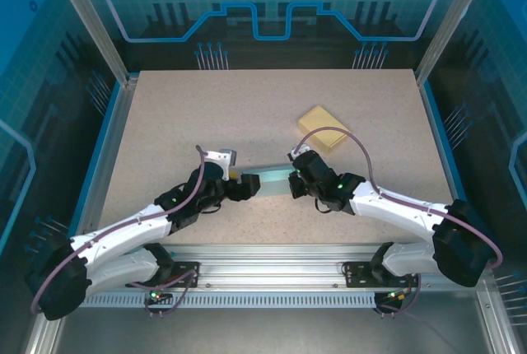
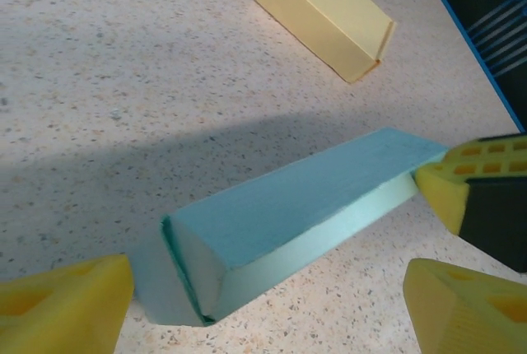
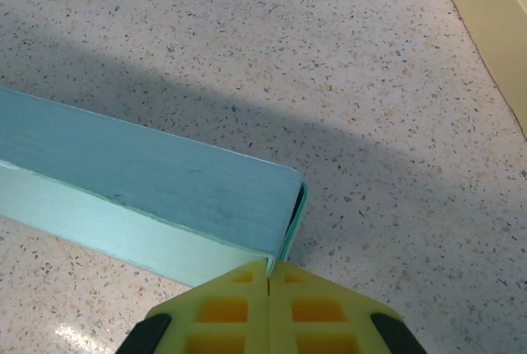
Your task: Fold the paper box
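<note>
Inspection record: a long teal paper box (image 1: 265, 181) is found held up above the middle of the table, between the two grippers; it is already formed into a closed tube. A smaller yellow box (image 1: 323, 128), fully folded, lies farther off to the right, well apart. The left gripper (image 1: 241, 188) is set at the teal box's left end, jaws spread wide, one finger on either side; nothing is gripped. The right gripper (image 3: 268, 284) is closed, its tips pressed together and touching the lower corner of the right end; the box's thin edge is seen held between them. A dark slit is noted there, where the end flap (image 3: 295, 206) appears not fully tucked.

The end closures are judged to be the step in hand; one end should be braced while the opposite flap is pushed squarely along its crease; light pressure is advised, since thin walls may buckle and the box may slide.

The table (image 1: 206, 115) is speckled beige and smooth; it is enclosed by blue printed panels (image 1: 272, 8) and aluminium posts (image 1: 89, 20).
</note>
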